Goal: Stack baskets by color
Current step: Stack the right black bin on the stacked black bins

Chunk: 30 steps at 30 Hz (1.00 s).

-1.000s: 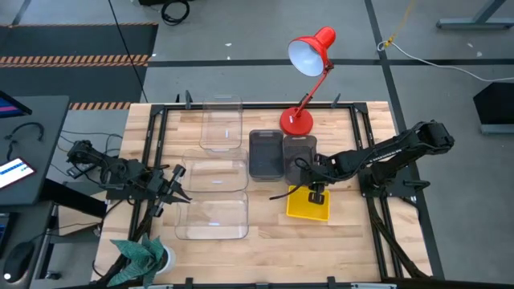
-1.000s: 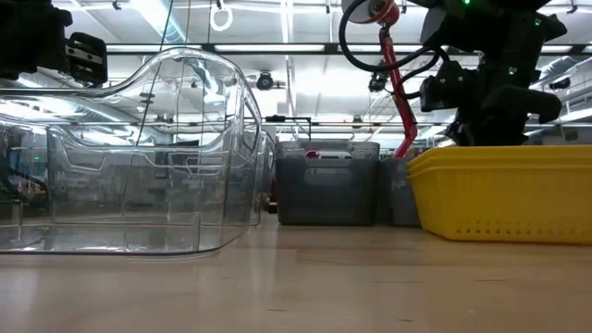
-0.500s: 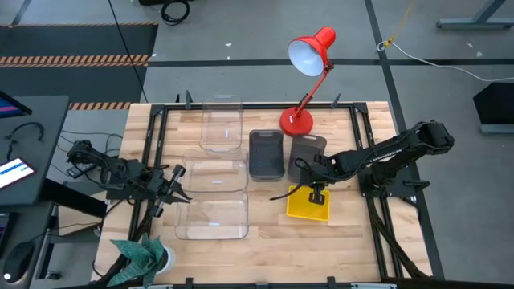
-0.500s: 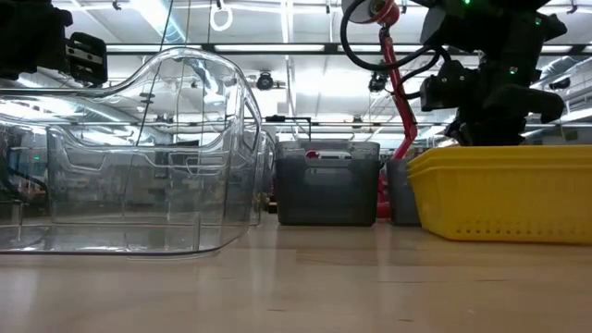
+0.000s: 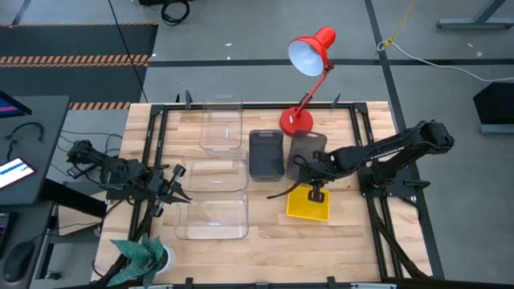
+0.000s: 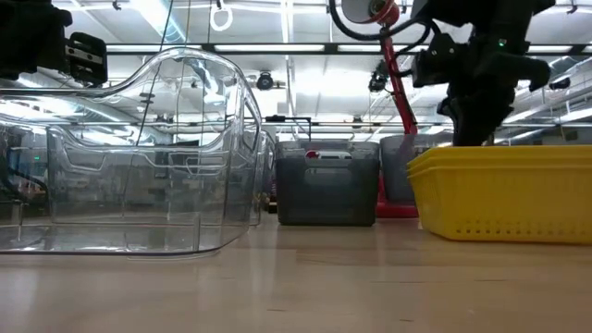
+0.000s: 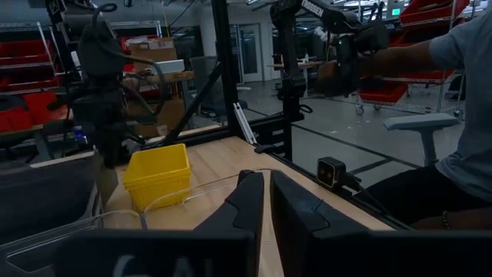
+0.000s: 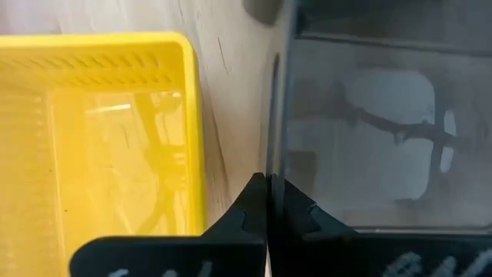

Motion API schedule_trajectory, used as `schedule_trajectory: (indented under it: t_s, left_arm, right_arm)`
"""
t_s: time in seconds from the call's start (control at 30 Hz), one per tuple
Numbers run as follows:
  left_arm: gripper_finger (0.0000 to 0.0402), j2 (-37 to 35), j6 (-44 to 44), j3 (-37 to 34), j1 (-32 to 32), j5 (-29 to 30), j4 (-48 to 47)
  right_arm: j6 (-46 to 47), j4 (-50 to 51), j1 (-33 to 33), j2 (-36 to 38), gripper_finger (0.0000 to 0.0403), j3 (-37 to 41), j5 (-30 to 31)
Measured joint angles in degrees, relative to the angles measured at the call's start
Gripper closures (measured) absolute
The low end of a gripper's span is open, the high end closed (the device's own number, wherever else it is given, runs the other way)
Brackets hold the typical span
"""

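Two dark grey baskets concern this step: one (image 5: pixel 266 154) flat at table centre, long axis running front to back, the other (image 5: pixel 306 151) just beside it toward the right arm. Right gripper (image 5: pixel 306 169) is clamped on the second's near wall, lifting it tilted. Yellow basket (image 5: pixel 309 205) near; lamp base (image 5: pixel 295 121) close behind. Left gripper (image 5: pixel 178 189) waits nearly closed, empty

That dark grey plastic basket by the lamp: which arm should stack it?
The right. Its gripper is shut on the rim of the dark grey plastic basket, beside its dark grey twin; the left gripper waits by the clear baskets.
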<state>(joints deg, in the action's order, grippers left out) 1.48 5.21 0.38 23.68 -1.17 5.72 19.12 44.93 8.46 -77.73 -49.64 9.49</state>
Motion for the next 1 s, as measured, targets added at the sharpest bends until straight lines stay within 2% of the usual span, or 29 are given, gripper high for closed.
schedule_trajectory:
  t_s: [0.27, 0.57, 1.0]
  left_arm:
    - [0.0371, 0.0, 0.0, 0.0, 0.0, 0.0, 0.0]
    - [0.0366, 0.0, 0.0, 0.0, 0.0, 0.0, 0.0]
    - [0.0376, 0.0, 0.0, 0.0, 0.0, 0.0, 0.0]
  right_arm:
    - [-1.2, 4.1, 0.2, 0.0, 0.0400, -3.8, 1.7]
    - [-1.3, 8.7, 2.0, 0.0, 0.0400, -8.7, 7.4]
    - [-1.3, 9.7, 4.7, 0.0, 0.0399, -14.1, 11.8]
